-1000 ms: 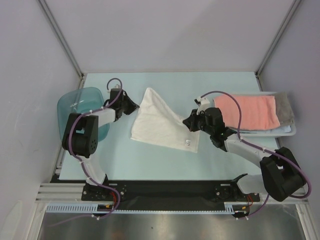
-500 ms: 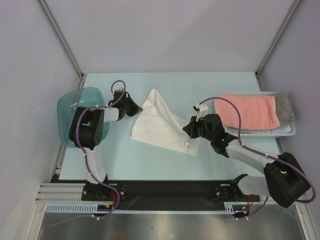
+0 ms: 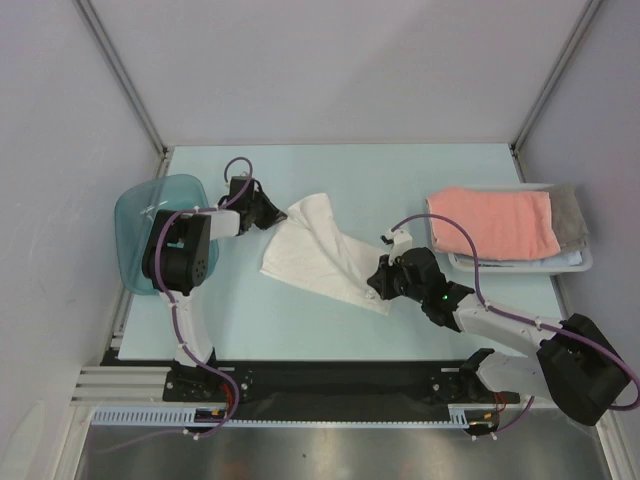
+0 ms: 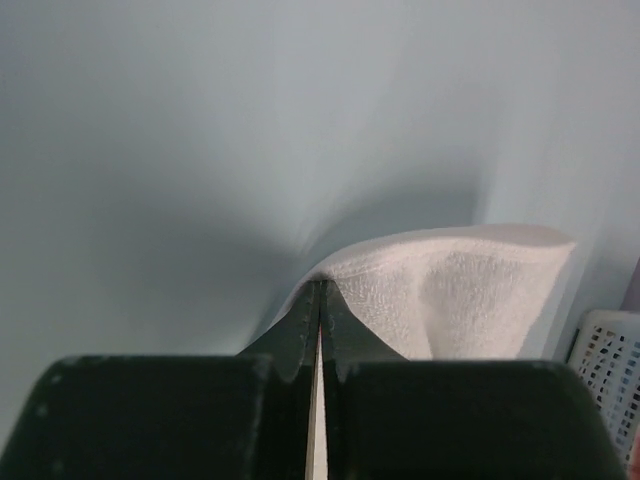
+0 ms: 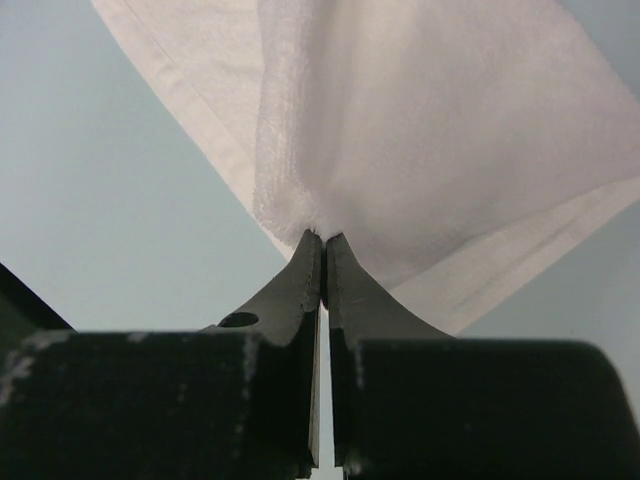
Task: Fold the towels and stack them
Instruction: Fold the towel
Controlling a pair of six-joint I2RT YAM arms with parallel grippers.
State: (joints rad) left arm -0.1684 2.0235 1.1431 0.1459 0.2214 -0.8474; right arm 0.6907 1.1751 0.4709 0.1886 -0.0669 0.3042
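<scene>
Left end effector (image 3: 277, 213), right end effector (image 3: 373, 286) clamped on white towel (image 3: 315, 250); tub (image 3: 140, 215), basket (image 3: 575, 262) flanking.

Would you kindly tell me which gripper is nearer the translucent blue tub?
Left. The left gripper is just right of the tub; the right gripper is beyond the white towel, much farther.

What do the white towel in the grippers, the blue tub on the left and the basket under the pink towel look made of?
White towel: soft cotton terry by the look, matte. Looped nap and a stitched hem show in the right wrist view.
Blue tub: probably plastic, glossy and translucent, given its see-through tint and a glint.
Basket: likely white moulded plastic, from its lattice of small square holes.
</scene>
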